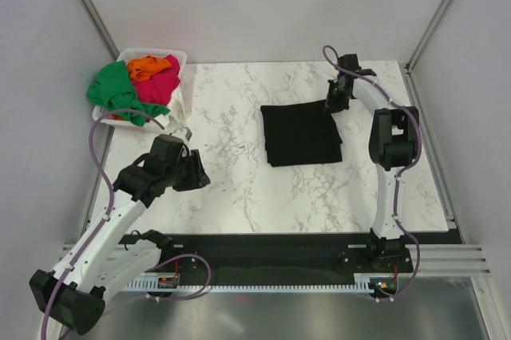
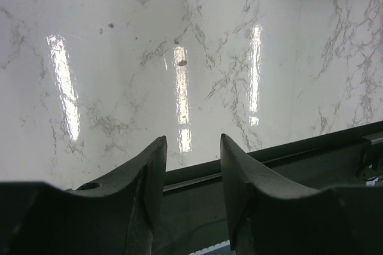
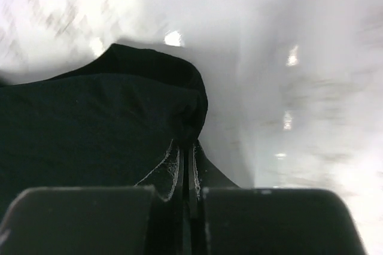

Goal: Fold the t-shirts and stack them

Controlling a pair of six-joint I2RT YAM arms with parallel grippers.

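Black shirt (image 1: 302, 134) folded, corner pinched by right fingers (image 3: 160, 177); left fingers (image 2: 149, 171) parted, empty; bright shirts (image 1: 132, 85) beyond them unfolded.

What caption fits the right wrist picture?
The right fingers pinch an edge of the black t-shirt on the marble table.

you're looking at a glossy white marble-patterned table (image 1: 239, 196), boxed in by plain pale walls (image 1: 263, 5) with slim metal corner posts (image 1: 89, 6); overhead light leaves bright streaks (image 2: 182, 105) on its top.
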